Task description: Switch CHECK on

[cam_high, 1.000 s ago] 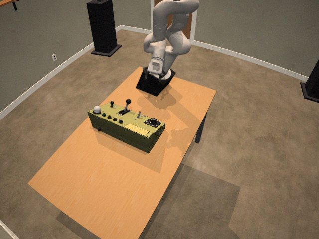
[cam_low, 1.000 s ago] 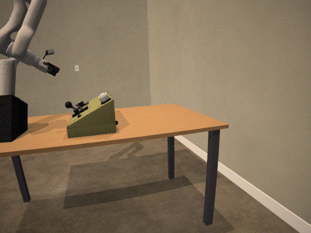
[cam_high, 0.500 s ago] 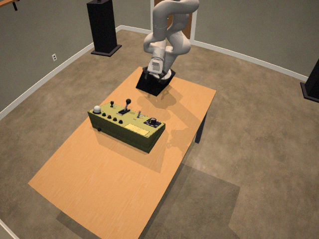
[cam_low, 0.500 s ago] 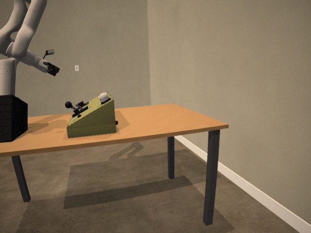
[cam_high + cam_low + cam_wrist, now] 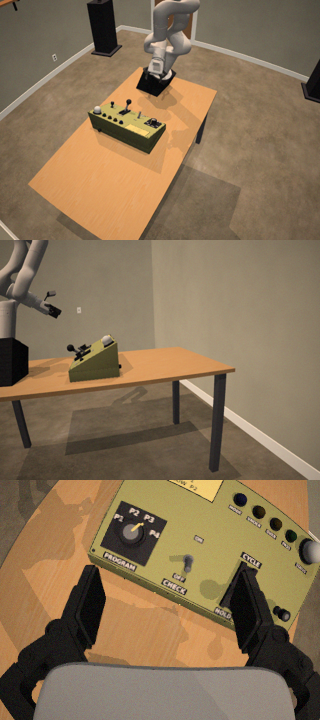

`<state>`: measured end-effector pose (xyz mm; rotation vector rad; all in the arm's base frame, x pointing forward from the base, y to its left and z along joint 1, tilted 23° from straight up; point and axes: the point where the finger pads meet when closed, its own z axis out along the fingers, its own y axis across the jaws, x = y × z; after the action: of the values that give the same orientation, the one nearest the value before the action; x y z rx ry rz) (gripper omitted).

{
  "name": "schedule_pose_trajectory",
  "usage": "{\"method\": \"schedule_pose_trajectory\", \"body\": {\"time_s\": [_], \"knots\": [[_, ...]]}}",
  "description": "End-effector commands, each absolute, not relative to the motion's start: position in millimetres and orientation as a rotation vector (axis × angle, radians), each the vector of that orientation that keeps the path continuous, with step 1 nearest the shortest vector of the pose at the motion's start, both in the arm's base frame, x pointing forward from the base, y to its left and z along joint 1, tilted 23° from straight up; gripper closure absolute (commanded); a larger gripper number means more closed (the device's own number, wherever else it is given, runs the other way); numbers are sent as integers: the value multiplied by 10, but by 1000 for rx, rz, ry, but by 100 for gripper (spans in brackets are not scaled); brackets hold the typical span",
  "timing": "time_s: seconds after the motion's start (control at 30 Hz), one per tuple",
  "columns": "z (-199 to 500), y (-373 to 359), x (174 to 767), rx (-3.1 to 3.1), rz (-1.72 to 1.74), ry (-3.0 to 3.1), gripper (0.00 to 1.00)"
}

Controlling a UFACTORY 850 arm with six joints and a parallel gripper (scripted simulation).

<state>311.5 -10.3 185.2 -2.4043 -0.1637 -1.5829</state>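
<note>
Overhead, fingers released above an olive wedge console.
Small metal CHECK toggle lies at 12 o'clock between them; wood-grain counter beneath.

The table top looks like pale, matt wood grain. The console is matt olive, painted-looking. The arm is smooth white.

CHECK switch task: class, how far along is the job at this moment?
Done: nothing on the console; the CHECK toggle appears unflipped. In hand: the open, empty gripper hangs in the air above the panel, short of it. Left: descend and flip CHECK gently, sparing the PROGRAM knob and ball-topped lever.
</note>
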Motion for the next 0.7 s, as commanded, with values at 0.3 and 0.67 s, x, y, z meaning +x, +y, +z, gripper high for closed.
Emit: {"method": "schedule_pose_trajectory", "body": {"time_s": [0.3, 0.67], "knots": [[1855, -106, 3118, -2404, -1584, -164, 0], [1520, -571, 3333, -2431, -1557, 14, 0]]}}
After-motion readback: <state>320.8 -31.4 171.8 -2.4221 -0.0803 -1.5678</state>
